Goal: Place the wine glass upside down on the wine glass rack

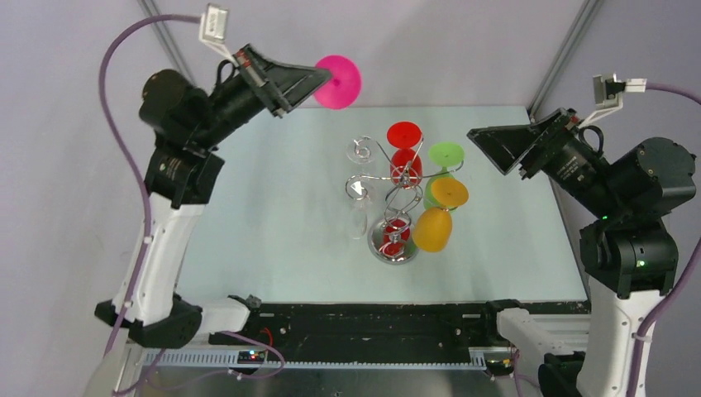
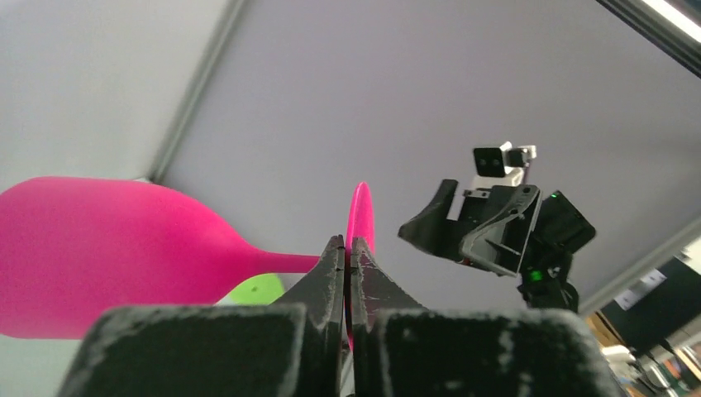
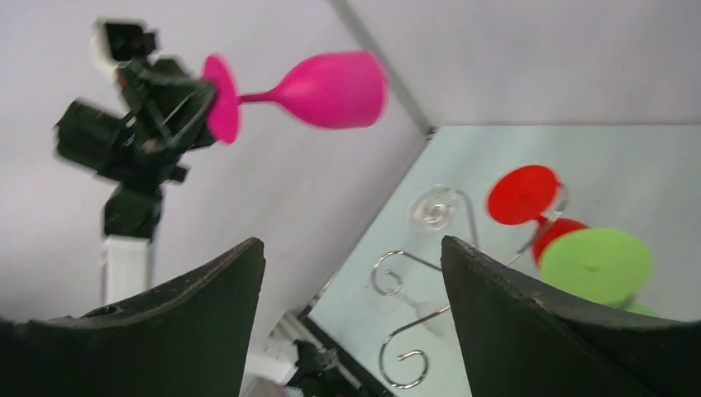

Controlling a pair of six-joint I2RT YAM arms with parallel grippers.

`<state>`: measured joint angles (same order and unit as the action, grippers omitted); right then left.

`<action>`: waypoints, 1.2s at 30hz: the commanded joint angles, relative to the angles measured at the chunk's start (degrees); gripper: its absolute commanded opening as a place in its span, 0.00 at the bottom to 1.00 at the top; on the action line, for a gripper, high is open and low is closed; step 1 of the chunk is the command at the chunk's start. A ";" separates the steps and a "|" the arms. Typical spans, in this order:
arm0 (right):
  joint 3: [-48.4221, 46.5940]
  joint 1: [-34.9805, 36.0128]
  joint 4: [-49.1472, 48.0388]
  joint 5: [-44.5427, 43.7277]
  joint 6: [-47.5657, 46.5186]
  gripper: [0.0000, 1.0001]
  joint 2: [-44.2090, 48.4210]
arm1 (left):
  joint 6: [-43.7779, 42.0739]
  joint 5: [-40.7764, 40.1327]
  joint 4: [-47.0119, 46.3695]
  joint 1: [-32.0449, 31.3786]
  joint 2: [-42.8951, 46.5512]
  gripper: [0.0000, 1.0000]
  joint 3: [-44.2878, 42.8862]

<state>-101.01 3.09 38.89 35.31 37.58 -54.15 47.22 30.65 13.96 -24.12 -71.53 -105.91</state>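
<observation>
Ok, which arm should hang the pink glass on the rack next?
Left. Its tool is shut on the foot of the pink wine glass, held in the air left of the wine glass rack. The right tool is open and empty.

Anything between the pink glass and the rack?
Nothing visible: open air lies between the pink glass and the rack. The red glass, green glass and orange glass hang on its right side.

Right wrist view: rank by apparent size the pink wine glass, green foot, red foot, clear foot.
1. pink wine glass
2. green foot
3. red foot
4. clear foot
Green beats red perhaps only because it sits nearer the camera.
</observation>
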 commanded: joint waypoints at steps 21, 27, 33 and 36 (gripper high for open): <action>-2.50 17.88 -11.76 -9.24 -0.08 0.70 -5.59 | -4.08 -6.31 -1.39 -21.67 -14.97 0.00 -14.70; -1.51 17.90 -13.48 -9.15 0.66 0.62 -5.15 | -4.41 -6.26 -1.41 -22.93 -14.88 0.00 -13.72; -0.89 17.91 -14.40 -8.51 1.08 0.53 -4.94 | -4.50 -6.03 -1.44 -23.83 -15.97 0.00 -14.02; -0.86 17.91 -14.35 -8.47 1.13 0.52 -5.07 | -4.51 -5.66 -1.41 -24.37 -16.51 0.00 -14.79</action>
<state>-101.27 20.69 27.38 26.96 38.94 -59.55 44.45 24.60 14.37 -47.53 -87.57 -118.63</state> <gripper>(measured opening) 0.532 0.017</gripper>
